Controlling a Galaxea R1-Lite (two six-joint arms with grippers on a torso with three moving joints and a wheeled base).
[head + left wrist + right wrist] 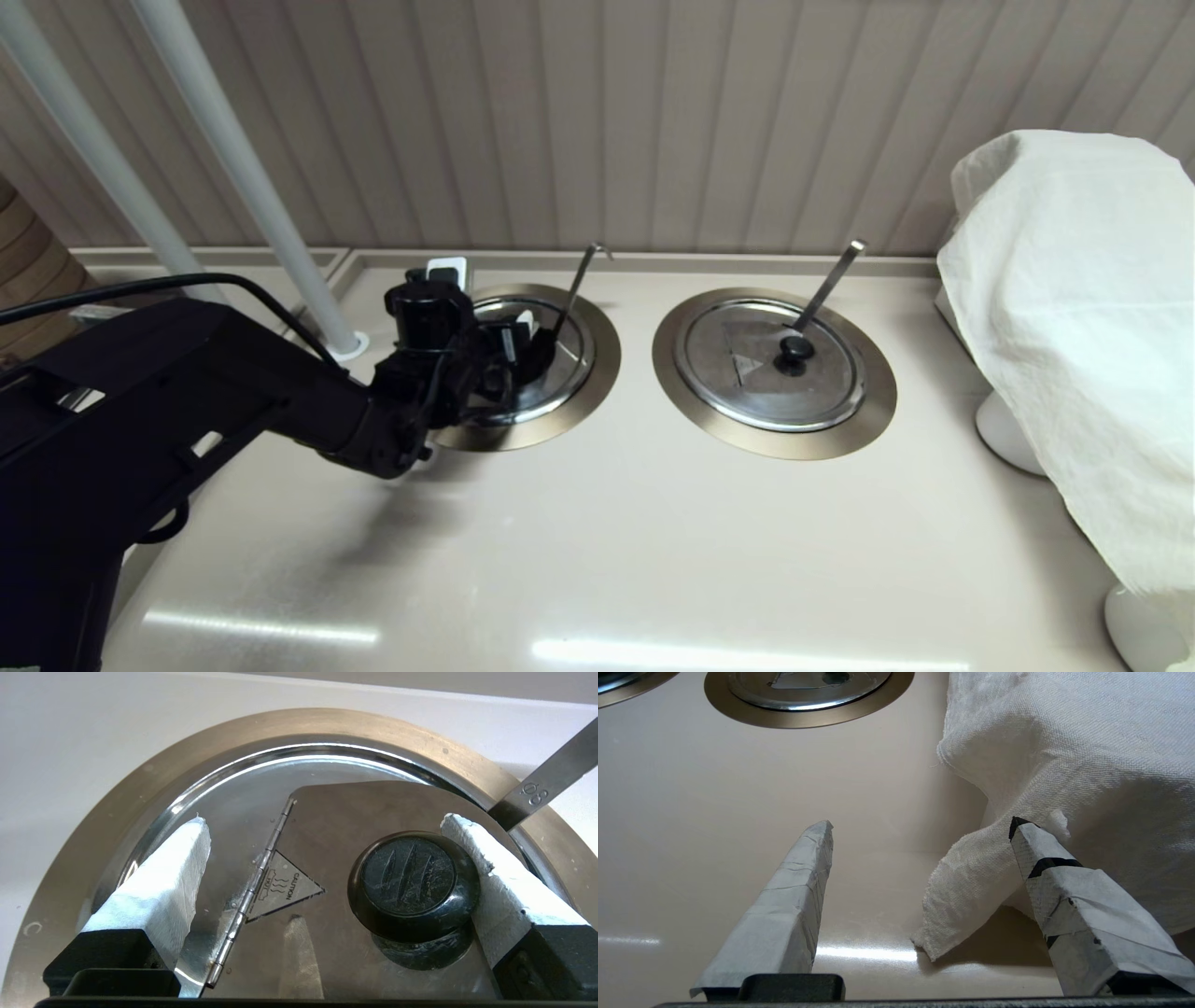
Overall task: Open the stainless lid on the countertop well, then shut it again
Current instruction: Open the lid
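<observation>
The stainless lid (565, 373) lies flat in the countertop well (602, 369), the left one of two, with the thin hook-tipped ladle handle (581, 275) sticking out at the back. My left gripper (521, 341) hovers just over it, open. In the left wrist view the lid (243, 788) shows its hinge, the flap's caution triangle (285, 889) and the black knob (413, 884). The gripper (325, 821) straddles them; one white fingertip (467, 835) touches the knob's side, the other stands far off. The well ring (140, 779) surrounds the lid. My right gripper (922, 822) is open, out of the head view.
The twin lid (770, 364) with its flat-tipped handle (831, 280) sits in the right ring. A white cloth (1074, 308) covers something at the counter's right edge; its hem (966, 891) hangs between the right gripper's fingers. Two white poles (252, 177) rise at the back left.
</observation>
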